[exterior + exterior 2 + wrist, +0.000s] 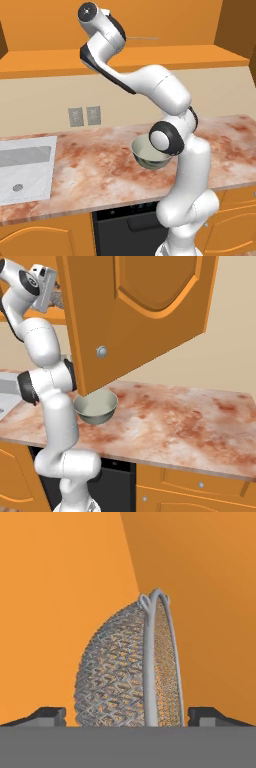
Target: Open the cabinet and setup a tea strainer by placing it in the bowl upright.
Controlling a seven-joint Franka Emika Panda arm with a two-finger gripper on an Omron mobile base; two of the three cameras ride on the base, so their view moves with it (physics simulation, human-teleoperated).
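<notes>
The claw point(127, 717) stands wide apart astride the tea strainer point(127, 672) inside the open cabinet point(140, 316), not clamped. The arm reaches high; the bowl point(96, 406) sits on the worktop point(190, 421).

Glossy white rounded arm point(170, 95), dark joint bands, white end caps

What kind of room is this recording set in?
A rendered kitchen, by the look of it: a marbled reddish countertop with a white sink set into it, orange wooden cabinets with an open door, and a bowl on the counter.
</notes>
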